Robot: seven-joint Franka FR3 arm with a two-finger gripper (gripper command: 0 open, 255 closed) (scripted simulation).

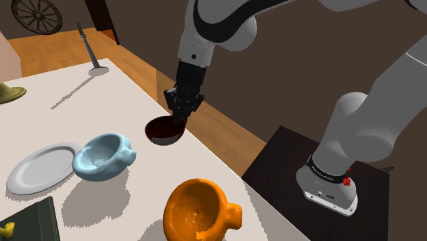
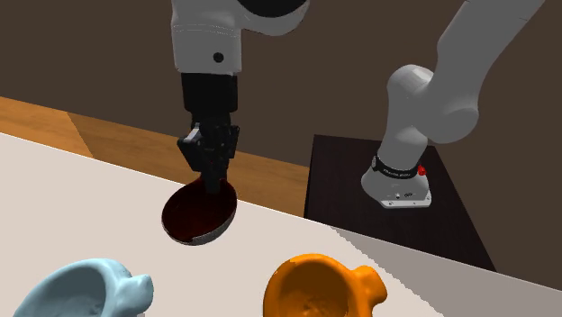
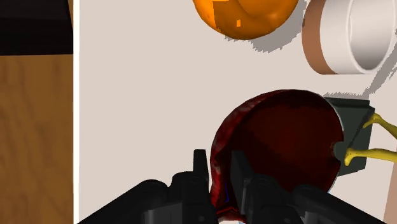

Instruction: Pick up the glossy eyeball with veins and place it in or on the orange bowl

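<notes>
The eyeball point(image 1: 164, 130) is a glossy dark red half-shell near the white table's point(image 1: 123, 96) edge. My gripper point(image 1: 183, 116) points down with its fingers shut on the shell's rim. In the second exterior view the eyeball point(image 2: 200, 213) tilts under the gripper point(image 2: 212, 185); I cannot tell whether it touches the table. The wrist view shows the two fingers point(image 3: 200, 167) clasping the thin red rim of the eyeball point(image 3: 286, 140), with the gripper point(image 3: 217, 167) at its edge. The orange bowl point(image 1: 198, 209) stands upright toward the shoulder view's bottom, also seen as the orange bowl point(image 2: 320, 288) and the orange bowl point(image 3: 245, 16).
A light blue bowl point(image 1: 102, 156) and a white plate point(image 1: 41, 166) lie left of the eyeball. A dark box point(image 1: 27, 222) with a yellow thing sits at the lower left. A white and tan ring point(image 3: 350, 35) lies beside the orange bowl. The dark stand point(image 1: 287, 164) is beyond the table edge.
</notes>
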